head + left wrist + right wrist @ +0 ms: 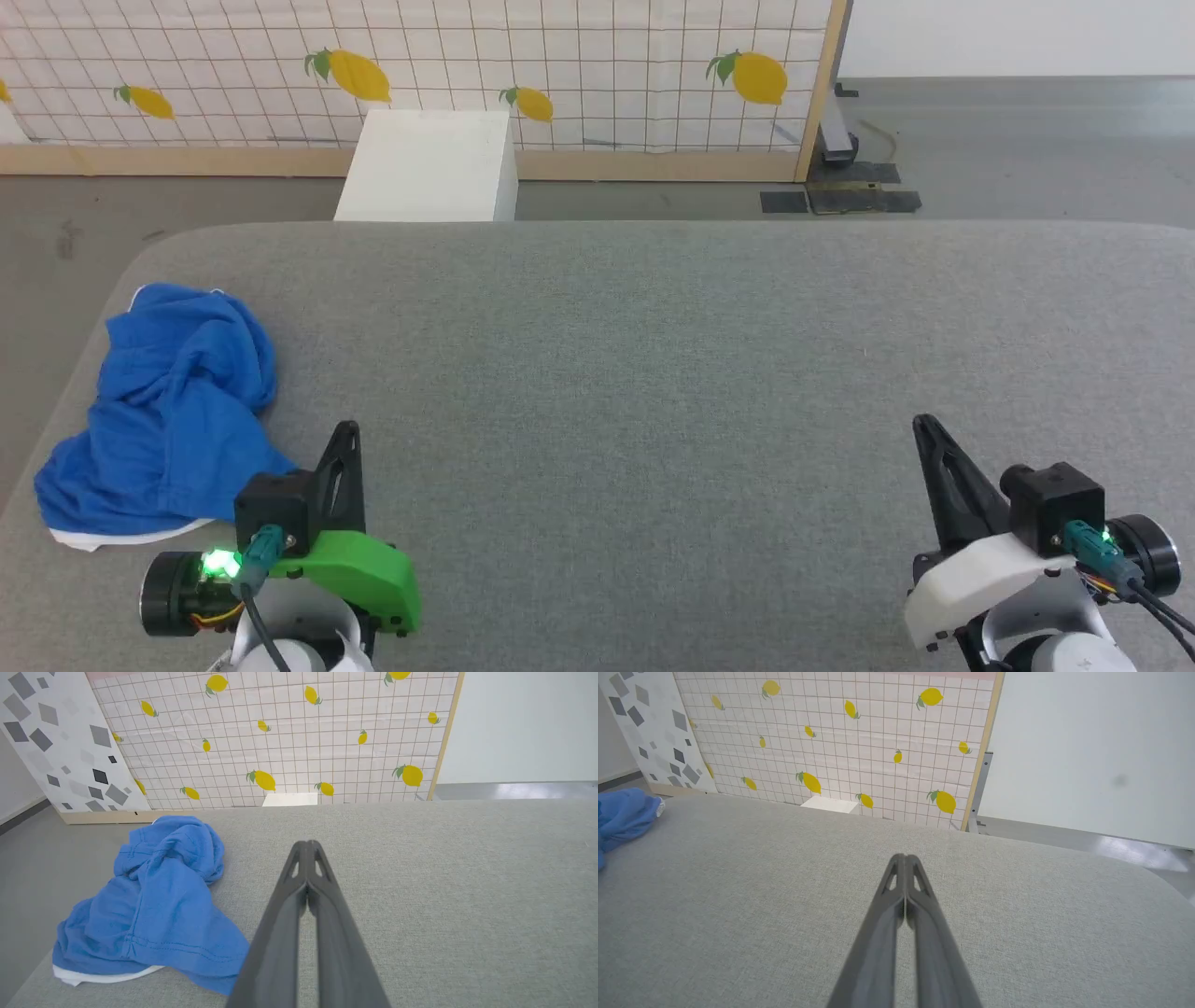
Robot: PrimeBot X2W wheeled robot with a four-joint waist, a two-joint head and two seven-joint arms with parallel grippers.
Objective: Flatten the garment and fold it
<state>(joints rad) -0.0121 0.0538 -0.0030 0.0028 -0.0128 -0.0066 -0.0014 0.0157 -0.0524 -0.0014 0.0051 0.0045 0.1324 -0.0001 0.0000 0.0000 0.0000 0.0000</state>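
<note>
Left wrist view shows the crumpled garment [154, 905] beside the closed left gripper [307, 845]; right gripper [905, 857], closed, sits well apart.

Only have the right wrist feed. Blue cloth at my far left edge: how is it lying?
Observer: The garment is bunched in a crumpled heap near the left corner of the grey pad. It is not flattened.
Operator: Left pincer on it?
Observer: No. The left pincer is shut on nothing, and its tip is over bare pad just to the right of the heap.
Operator: Any edge showing to grab?
Observer: Yes. The white trim peeks out from under the heap's near side, lying flat on the pad.
</note>
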